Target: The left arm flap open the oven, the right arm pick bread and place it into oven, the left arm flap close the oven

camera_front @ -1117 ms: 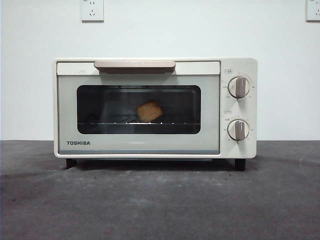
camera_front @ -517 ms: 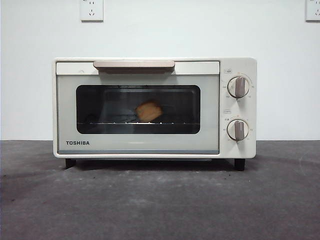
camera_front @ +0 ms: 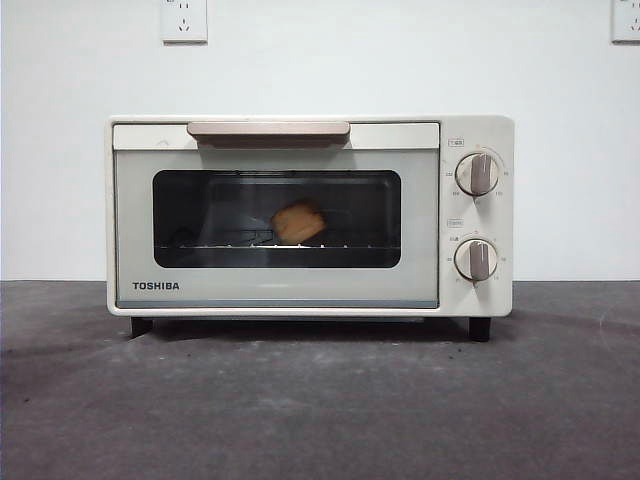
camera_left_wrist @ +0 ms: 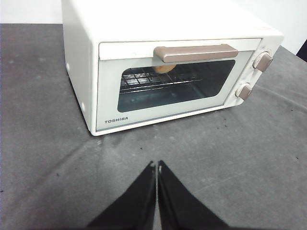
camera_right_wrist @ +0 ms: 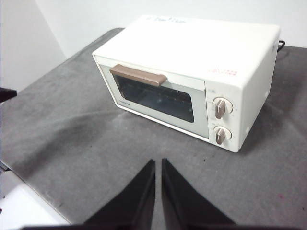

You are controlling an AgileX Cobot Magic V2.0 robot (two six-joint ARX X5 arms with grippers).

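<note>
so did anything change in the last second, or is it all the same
Only my right claw changed, going from open to shut. The oven stays shut with the bread on the rack inside, and no arm comes into the front view. Both claws, left and right, hang back from the oven over the table, holding nothing.

From the left wrist view I am seeing only a sliver of the bread [camera_left_wrist: 164,68], the oven [camera_left_wrist: 91,72] handle [camera_left_wrist: 195,52] covering most of it. In the right wrist view the dark door glass is hiding it completely. The print around the knobs [camera_front: 477,173] is reading too small for me. Both wall sockets [camera_front: 184,20] are getting cut by the front view's top edge.
</note>
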